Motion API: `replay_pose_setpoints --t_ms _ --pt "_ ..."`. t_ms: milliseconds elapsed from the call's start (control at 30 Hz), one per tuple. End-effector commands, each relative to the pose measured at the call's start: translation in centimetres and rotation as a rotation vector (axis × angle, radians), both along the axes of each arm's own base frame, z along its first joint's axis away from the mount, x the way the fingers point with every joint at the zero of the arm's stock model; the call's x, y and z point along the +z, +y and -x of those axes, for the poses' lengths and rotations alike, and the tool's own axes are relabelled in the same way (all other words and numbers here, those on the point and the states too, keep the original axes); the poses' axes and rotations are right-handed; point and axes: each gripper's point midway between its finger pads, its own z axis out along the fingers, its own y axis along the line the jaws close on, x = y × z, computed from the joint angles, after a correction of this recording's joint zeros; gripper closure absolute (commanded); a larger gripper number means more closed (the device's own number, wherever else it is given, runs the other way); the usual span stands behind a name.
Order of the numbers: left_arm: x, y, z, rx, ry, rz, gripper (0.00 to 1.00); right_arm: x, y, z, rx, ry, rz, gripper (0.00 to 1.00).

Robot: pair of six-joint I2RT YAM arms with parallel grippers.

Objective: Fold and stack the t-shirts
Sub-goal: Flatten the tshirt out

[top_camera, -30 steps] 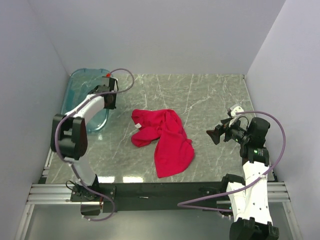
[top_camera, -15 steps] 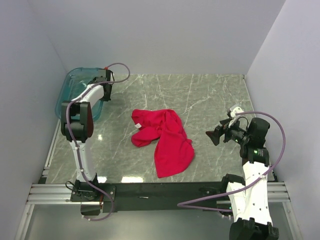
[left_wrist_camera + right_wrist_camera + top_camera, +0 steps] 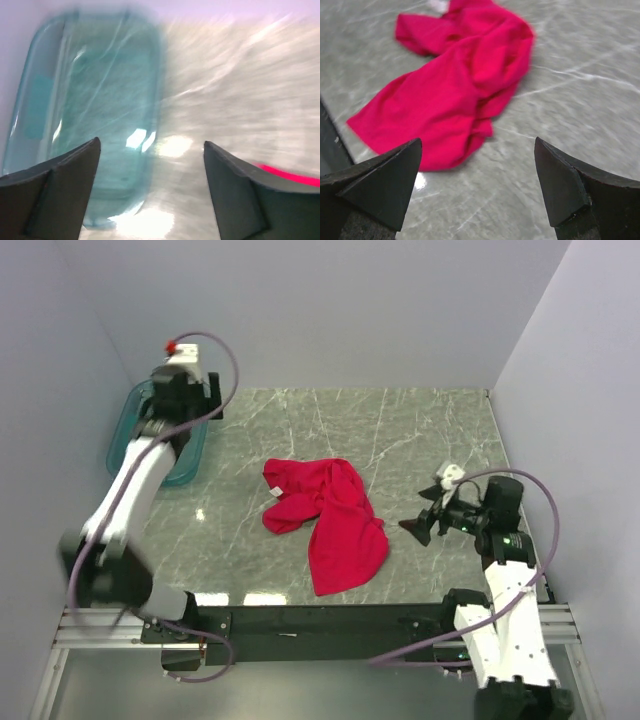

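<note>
The red shirt (image 3: pixel 325 520) lies crumpled, unfolded, about mid-table (image 3: pixel 430 430), one long part running toward the near edge. It is well apart from the teal tub (image 3: pixel 125 445), which sits at the far left corner. In the right wrist view the shirt (image 3: pixel 455 85) shows a small white patch (image 3: pixel 439 5) at its far end, likely the neck label, too blurred to read. The right gripper (image 3: pixel 418 527) hangs near the shirt's right side, pointed at it and not touching it; its jaws stand wide with nothing between them (image 3: pixel 478 145). The left gripper (image 3: pixel 151 150) is raised above the tub (image 3: pixel 95 90), jaws wide and holding nothing. That view is blurred, with a red sliver of shirt (image 3: pixel 295 175) at its right.
</note>
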Motion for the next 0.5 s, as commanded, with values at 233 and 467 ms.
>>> replay_pose_setpoints --t_ms 233,467 --pt "-2.3 -11.3 17.6 -0.399 -0.045 0.721 0.01 -2.2 8.2 -0.6 0.211 0.135 0.189 0.08" --pt "-9.7 -15.0 21.4 -0.284 0.205 0.952 0.1 -5.4 9.7 -4.4 0.073 0.357 0.211 0.15"
